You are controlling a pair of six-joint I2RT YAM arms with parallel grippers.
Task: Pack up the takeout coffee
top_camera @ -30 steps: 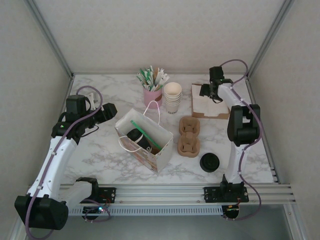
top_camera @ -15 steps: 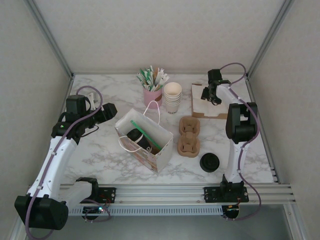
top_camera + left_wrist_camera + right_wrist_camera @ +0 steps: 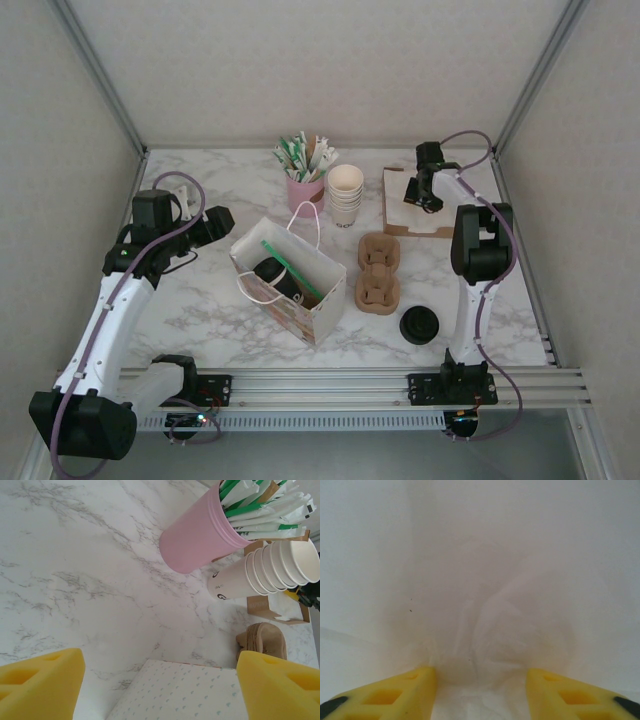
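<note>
One coffee [image 3: 270, 272], black lid up, stands inside the open bag [image 3: 325, 305] beside a green straw [image 3: 290, 262]. The main packing looks done, and the step in hand appears to be fetching a napkin to go in with it. The bag lies just below and ahead of the left gripper [image 3: 159, 675]. Its dotted wall shows between the two yellow fingers, which are spread wide with nothing between them, so that hand is released and hovers by the bag's rim. Beyond those jaws stand a pink cup [image 3: 197, 542] and a stack of cups [image 3: 260, 570]. The coffee is well apart from the right gripper [image 3: 480, 682], which is down in the box [image 3: 392, 228]. White napkin [image 3: 485, 610] bunches up between and ahead of its fingers, which stand part-way in on either side of the fold. Whether they already pinch the paper or only flank it, I cannot tell. Between that gripper and the bag lie a stack of carriers [image 3: 378, 275] and a loose lid [image 3: 420, 325]. Next, I judge, the right jaws need to pinch a top sheet firmly and lift it straight out so the rest stay in the box. They would then carry it over the carriers to the bag's mouth and let go above the coffee. Thin paper may tear or slip.
</note>
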